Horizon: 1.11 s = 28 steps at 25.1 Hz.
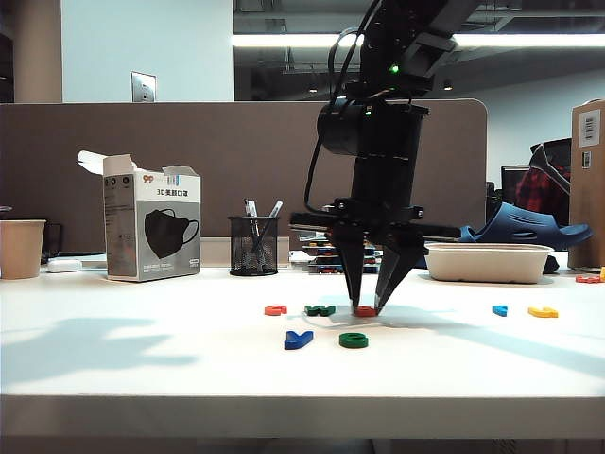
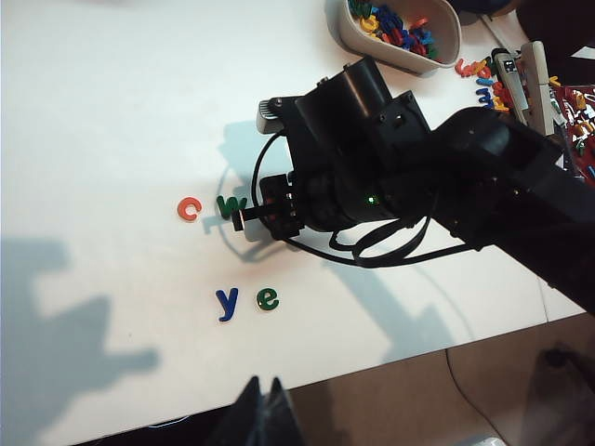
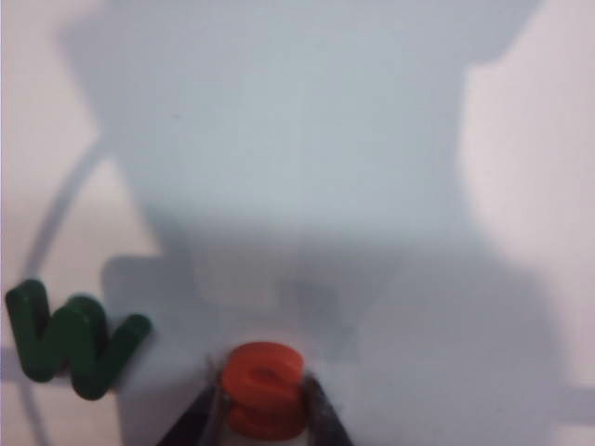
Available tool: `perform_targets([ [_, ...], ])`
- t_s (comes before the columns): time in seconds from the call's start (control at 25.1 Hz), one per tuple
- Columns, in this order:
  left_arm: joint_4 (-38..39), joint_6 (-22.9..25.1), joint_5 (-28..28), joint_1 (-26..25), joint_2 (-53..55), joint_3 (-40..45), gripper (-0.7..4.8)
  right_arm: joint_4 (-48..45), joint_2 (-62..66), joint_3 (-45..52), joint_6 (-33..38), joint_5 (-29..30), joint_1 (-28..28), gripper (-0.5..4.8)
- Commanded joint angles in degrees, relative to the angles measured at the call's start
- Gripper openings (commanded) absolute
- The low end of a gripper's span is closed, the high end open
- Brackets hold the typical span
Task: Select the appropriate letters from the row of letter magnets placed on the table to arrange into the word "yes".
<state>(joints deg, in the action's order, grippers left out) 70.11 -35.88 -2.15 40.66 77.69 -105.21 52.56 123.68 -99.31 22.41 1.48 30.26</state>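
Blue "y" [image 1: 299, 340] and green "e" [image 1: 354, 340] lie nearest, centre foreground on the white surface [image 1: 142, 359]. Behind them, the right gripper [image 1: 367, 305] has its fingers [image 3: 321, 409] grasping the red "s" [image 3: 265, 390]; the dark green "w" [image 3: 70, 342] sits just beside. The left gripper [image 2: 260, 413] appears clenched at bottom of its view.

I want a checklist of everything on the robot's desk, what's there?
Surface: white table, shadowed.
Job's things: blue y and green e side by side near the front; red s in the back row, beside the dark green w.
Clutter: orange c, light blue letter, yellow letter, tray of letters, mask box, pen cup.
Grippers: right pincer around the s; left pincer shut, above the table's front edge.
Cables: black cable on the right arm.
Surroundings: grey partition.
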Motion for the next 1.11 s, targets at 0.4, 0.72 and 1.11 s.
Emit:
perform_targets([
  [0.4, -0.4, -0.1, -0.2, 0.0, -0.2, -0.2, -0.05, 0.3, 0.1, -0.1, 0.1, 0.0, 0.0, 0.89],
  [0.72, -0.4, -0.1, -0.2, 0.0, -0.2, -0.2, -0.05, -0.2, 0.1, -0.1, 0.0, 0.0, 0.0, 0.89],
  [1.11, -0.4, -0.1, -0.2, 0.0, -0.2, -0.2, -0.05, 0.3, 0.0, -0.2, 0.1, 0.0, 0.0, 0.89],
])
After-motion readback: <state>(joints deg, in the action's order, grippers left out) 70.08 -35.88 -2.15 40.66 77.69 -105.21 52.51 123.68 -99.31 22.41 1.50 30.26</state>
